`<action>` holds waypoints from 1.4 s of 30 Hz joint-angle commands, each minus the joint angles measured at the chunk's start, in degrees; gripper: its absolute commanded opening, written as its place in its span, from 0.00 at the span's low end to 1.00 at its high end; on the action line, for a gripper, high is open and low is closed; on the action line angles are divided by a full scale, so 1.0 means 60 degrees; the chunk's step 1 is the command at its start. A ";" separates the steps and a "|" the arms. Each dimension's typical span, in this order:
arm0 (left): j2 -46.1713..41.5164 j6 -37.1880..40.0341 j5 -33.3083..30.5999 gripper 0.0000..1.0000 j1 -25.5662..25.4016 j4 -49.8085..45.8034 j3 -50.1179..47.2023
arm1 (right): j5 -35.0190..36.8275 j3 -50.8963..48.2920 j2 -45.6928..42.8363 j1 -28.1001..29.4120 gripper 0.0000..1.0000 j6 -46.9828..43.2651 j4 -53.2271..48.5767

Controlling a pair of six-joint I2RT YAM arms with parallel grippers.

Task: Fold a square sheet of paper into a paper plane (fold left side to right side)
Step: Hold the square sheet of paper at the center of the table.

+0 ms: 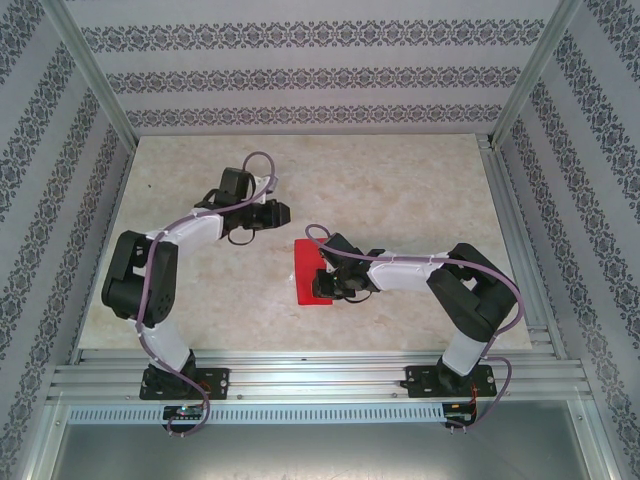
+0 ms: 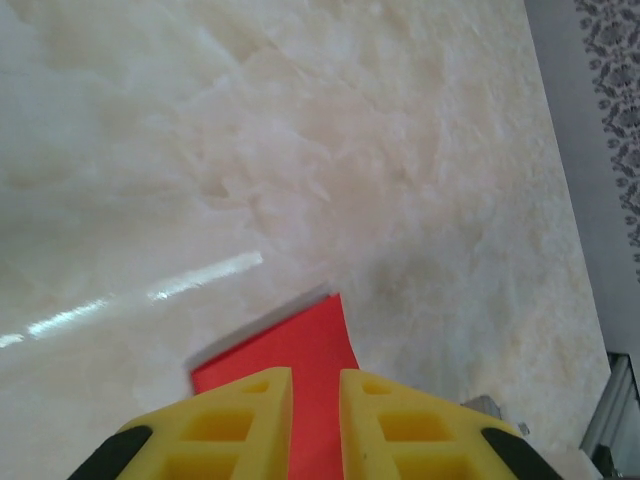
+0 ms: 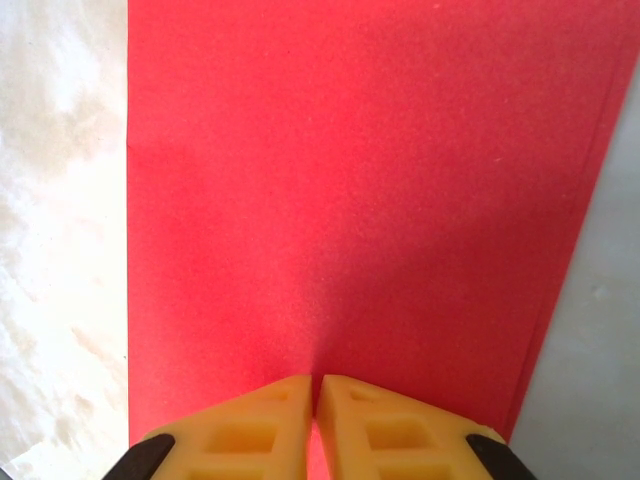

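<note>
- The table (image 1: 400, 180) is a pale marbled slab, and the work sits a little right of its middle, toward the near edge.
- The right arm (image 1: 410, 270) reaches in from its base and bends left across the table. It is plainly the closer arm, as its wrist hangs directly over the sheet.
- The left arm (image 1: 190, 232) is folded up on its own side, with its wrist pointing right toward the middle of the table.
- The sheet of paper (image 1: 305, 272) lies flat on the table, red face up. From above it looks like a rectangle rather than a square, so I judge that the left-to-right fold has been laid over. Its long axis runs from the near edge to the far edge.
- The right gripper (image 3: 315, 385) is closed, its yellow tips meeting low over the near end of the red surface. It seems to be pressing the paper down, not pinching it, though the contact itself is hard to make out.
- The left gripper (image 1: 283, 212) is nearly closed, with a thin slot between the fingers and nothing in it. It hovers apart from the sheet, which lies to its right and closer to the bases. One red corner shows just past its fingertips in the left wrist view.
</note>
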 commanded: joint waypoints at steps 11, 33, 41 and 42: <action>0.1451 -0.0338 -0.0009 0.17 -0.1139 0.0977 -0.1068 | 0.0315 -0.0393 0.0100 0.0175 0.16 -0.0109 -0.1391; 0.1606 -0.0146 -0.0518 0.17 -0.1296 0.0871 -0.1605 | -0.0732 0.3147 0.1442 -0.1865 0.13 -0.0731 -0.0182; 0.1515 -0.0134 -0.0534 0.17 -0.1316 0.0878 -0.1635 | -0.0675 0.3590 0.2463 -0.2040 0.12 -0.0827 -0.0220; 0.1484 -0.0139 -0.0535 0.17 -0.1311 0.0865 -0.1645 | -0.0630 0.3576 0.2526 -0.2054 0.13 -0.0843 -0.0265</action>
